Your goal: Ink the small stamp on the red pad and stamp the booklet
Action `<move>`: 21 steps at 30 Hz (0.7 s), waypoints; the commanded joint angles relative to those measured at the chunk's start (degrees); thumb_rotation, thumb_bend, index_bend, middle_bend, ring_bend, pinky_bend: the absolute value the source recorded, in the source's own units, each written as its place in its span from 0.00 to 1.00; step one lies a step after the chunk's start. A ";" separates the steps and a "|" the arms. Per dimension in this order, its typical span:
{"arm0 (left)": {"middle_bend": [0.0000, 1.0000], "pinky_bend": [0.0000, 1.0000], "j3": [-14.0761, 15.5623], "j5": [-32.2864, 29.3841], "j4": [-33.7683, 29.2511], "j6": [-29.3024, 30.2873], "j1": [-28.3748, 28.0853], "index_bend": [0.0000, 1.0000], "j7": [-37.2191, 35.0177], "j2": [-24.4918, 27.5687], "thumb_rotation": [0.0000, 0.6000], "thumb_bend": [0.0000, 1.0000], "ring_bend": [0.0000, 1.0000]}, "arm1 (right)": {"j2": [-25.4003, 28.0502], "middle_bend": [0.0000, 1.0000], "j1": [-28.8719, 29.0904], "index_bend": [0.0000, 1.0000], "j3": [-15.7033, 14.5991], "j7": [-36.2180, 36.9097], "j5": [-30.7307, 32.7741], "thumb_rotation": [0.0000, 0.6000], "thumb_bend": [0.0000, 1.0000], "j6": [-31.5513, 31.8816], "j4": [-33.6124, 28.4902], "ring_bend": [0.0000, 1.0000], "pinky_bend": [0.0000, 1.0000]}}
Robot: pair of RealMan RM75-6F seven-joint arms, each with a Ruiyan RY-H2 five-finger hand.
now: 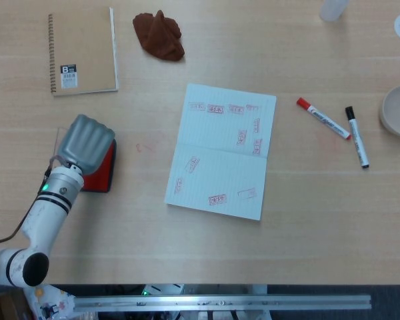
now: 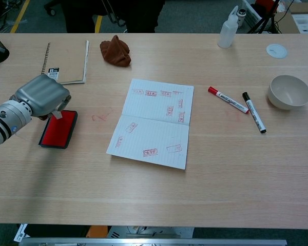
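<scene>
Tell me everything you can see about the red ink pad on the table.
The red ink pad is a flat rectangular block with a bright red inking face in a dark case, lying open and face up near the table's left side, left of the open booklet. A clear lid edge shows on its far-left side in the head view. The left hand hovers over its rear end, hiding part of it and holding the small stamp at the pad's back edge; whether they touch is unclear.

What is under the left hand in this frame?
The red ink pad lies under the left hand, partly covered. A small pale piece, probably the stamp, shows below its fingers; the grip is hidden.
</scene>
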 commanded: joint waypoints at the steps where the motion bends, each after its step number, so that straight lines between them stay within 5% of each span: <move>1: 1.00 1.00 0.17 -0.28 0.05 -0.41 0.13 0.60 0.23 0.06 1.00 0.29 1.00 | 0.02 0.40 -0.05 0.34 0.01 0.01 0.04 1.00 0.15 0.06 0.00 0.29 0.36; 21: 1.00 1.00 0.01 -2.45 2.28 -3.66 -0.07 0.60 0.09 -1.33 1.00 0.29 1.00 | 0.21 0.40 -0.34 0.34 0.03 -0.27 0.19 1.00 0.15 0.40 -0.25 0.29 0.36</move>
